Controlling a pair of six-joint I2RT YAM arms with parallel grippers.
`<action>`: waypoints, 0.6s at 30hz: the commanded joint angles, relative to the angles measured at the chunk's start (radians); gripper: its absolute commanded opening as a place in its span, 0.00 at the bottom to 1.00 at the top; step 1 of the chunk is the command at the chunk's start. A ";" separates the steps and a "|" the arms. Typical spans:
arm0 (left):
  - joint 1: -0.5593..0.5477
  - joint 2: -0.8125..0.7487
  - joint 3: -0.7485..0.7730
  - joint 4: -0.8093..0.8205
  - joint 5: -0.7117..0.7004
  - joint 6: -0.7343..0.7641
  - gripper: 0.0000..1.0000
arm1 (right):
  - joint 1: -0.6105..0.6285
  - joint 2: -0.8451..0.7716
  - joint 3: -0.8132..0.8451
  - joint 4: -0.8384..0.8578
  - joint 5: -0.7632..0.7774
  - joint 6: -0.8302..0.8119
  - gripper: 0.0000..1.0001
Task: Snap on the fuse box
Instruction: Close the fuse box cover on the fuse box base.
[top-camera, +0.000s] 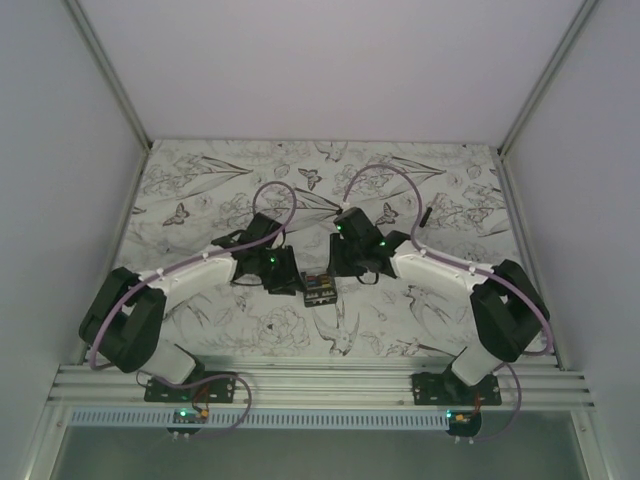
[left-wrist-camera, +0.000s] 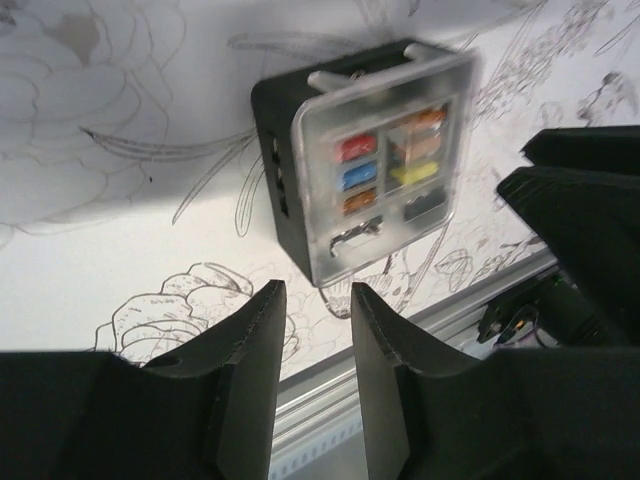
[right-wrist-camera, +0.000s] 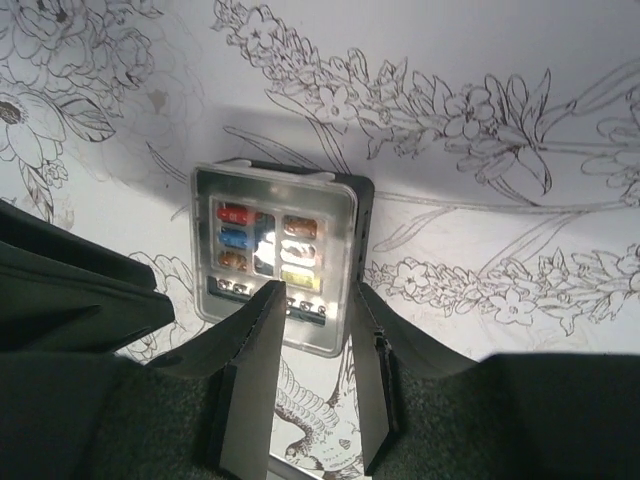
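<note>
The fuse box (top-camera: 318, 289) sits on the flowery tabletop (top-camera: 200, 190), in the middle, between the two arms. It is a small black box with a clear lid (left-wrist-camera: 385, 165) on top. Under the lid are little fuses (right-wrist-camera: 235, 213): red, blue, orange and yellow. The left fingers (left-wrist-camera: 250, 340) are a little apart, near the box, holding nothing. The right fingers (right-wrist-camera: 255, 340) are a little apart too, by the box's far right corner.

A white table cover (top-camera: 200, 170) printed with line-drawn flowers, birds and butterflies lies between plain pale walls (top-camera: 330, 60), with a thin black stick (top-camera: 424, 215) toward its far right and a ribbed metal rail (top-camera: 320, 383) along its near edge.
</note>
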 joint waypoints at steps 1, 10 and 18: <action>0.026 0.021 0.071 -0.060 -0.039 0.016 0.36 | -0.017 0.043 0.079 -0.012 -0.030 -0.058 0.39; 0.033 0.136 0.154 -0.071 -0.037 0.025 0.33 | -0.044 0.128 0.136 -0.039 -0.073 -0.093 0.38; 0.015 0.231 0.140 -0.080 -0.039 0.029 0.21 | -0.043 0.217 0.114 -0.044 -0.156 -0.098 0.33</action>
